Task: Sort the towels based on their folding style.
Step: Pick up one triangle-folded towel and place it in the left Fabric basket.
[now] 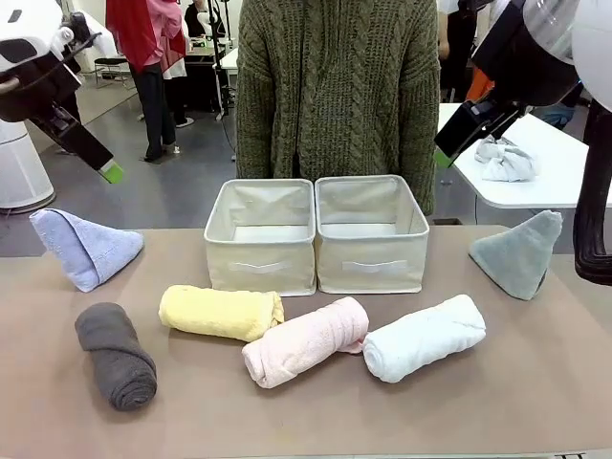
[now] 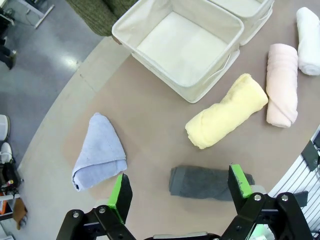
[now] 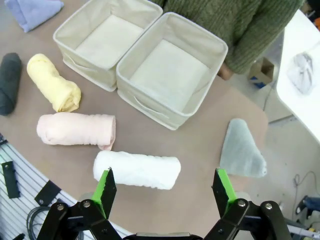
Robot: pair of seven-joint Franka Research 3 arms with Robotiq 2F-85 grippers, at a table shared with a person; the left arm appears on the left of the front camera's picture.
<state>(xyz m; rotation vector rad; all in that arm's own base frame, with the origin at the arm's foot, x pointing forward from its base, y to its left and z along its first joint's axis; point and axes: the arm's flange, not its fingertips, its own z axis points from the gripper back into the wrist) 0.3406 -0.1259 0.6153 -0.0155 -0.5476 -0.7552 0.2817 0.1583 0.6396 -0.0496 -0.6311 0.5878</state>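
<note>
Sorting not begun: left gripper (image 2: pixel 180 188) and right gripper (image 3: pixel 164 186) wide, empty; dark grey roll (image 2: pixel 202 183) lies below left gripper. Advise descending to clamp it.

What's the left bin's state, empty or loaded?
Empty. The left bin shows a bare cream floor in both wrist views; nothing lies inside.

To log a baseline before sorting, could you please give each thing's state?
Light blue towel: cone, on table
Grey-green towel: cone, on table
Dark grey towel: rolled, on table
Yellow towel: rolled, on table
Pink towel: rolled, on table
White towel: rolled, on table
Left bin: empty
Right bin: empty
Left gripper: open, empty
Right gripper: open, empty
</note>
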